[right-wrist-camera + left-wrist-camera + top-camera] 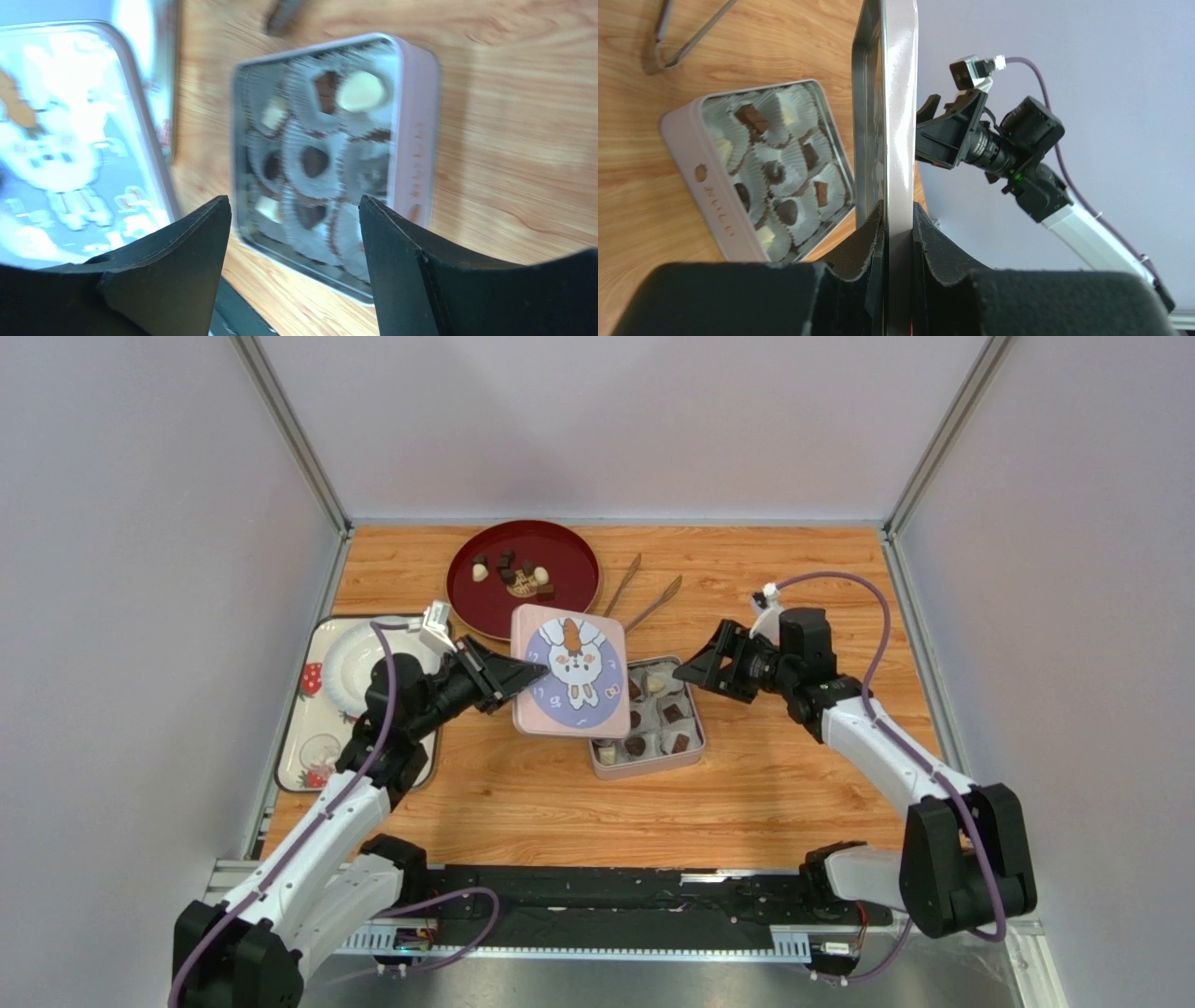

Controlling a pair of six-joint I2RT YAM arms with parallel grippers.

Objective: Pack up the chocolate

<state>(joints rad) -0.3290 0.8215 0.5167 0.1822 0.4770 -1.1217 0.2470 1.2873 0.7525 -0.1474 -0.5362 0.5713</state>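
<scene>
Both arm bases sit at 6 o'clock in the top view. From there the left gripper (508,676) reaches toward the centre and pinches the 9 o'clock edge of the lid (568,672), a pink square printed with a rabbit. In this view the lid overlaps the 9 o'clock part of the tin (650,767). Chocolate (673,713), dark and cream, sits in paper cups in the tin's uncovered part, and a few more pieces lie on the red plate (554,546) at 12 o'clock. Tongs (643,597) lie between plate and tin. The right gripper (706,668) hovers near the tin's 2 o'clock corner, fingers spread. A white tray (316,749) rests at 9 o'clock

Left wrist view: 2 black fingers (864,245) at 6 o'clock clamp the lid (896,105), seen edge-on and running up to 12 o'clock. The tin (689,182) lies at 9 o'clock on the wooden table (640,231), chocolate (753,117) in its cups

Right wrist view: 2 fingers (175,266) stand wide apart at 6 o'clock, gripping nothing. The tin (417,126) shows beyond the gap, with a cream piece at 1 o'clock and the lid blurred at 9 o'clock
</scene>
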